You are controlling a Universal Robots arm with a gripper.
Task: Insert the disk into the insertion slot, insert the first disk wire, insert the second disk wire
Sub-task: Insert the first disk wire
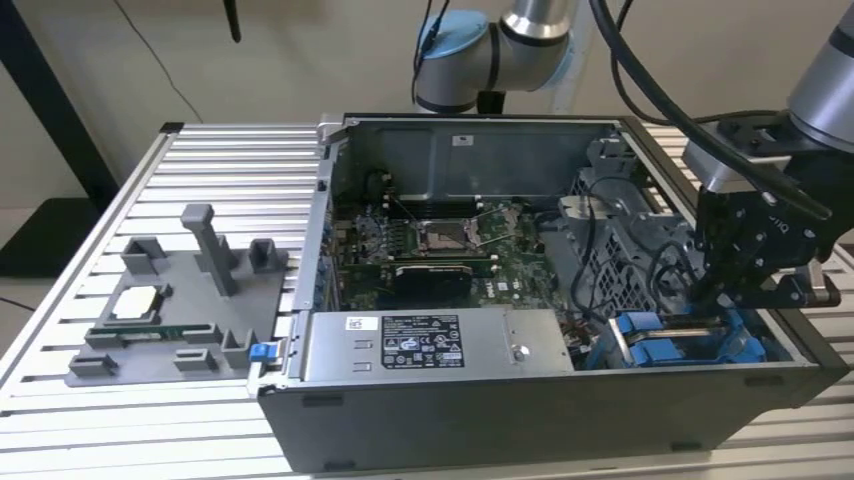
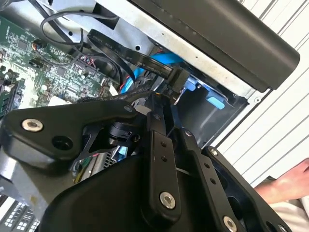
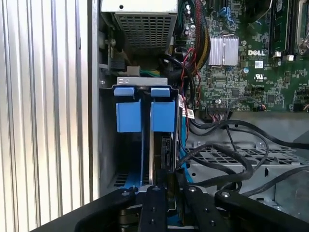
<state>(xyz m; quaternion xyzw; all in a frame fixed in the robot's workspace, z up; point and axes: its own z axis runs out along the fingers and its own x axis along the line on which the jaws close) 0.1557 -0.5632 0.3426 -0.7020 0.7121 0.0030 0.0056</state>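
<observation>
The disk [image 3: 162, 118] stands edge-on in the insertion slot [image 3: 107, 145], its blue caddy tabs at the bay's mouth. In the exterior view the slot [image 1: 681, 345] is at the case's near corner on the exterior view's right, with my gripper [image 1: 742, 296] directly above it. In both wrist views the gripper [image 3: 167, 181] has its fingers drawn close together on a black wire connector [image 2: 176, 77] at the disk's end. A flat black cable [image 2: 116, 50] runs from that connector back toward the motherboard. The blue caddy [image 2: 161, 62] shows just behind the connector.
The silver power supply [image 1: 427, 343] lies beside the bay. Loose black cables [image 3: 227, 159] cross the metal cage next to the slot. The motherboard [image 1: 441, 245] fills the case floor. A grey fixture with a chip [image 1: 140, 303] sits on the exterior view's left. A person's hand [image 2: 289, 186] rests outside the case.
</observation>
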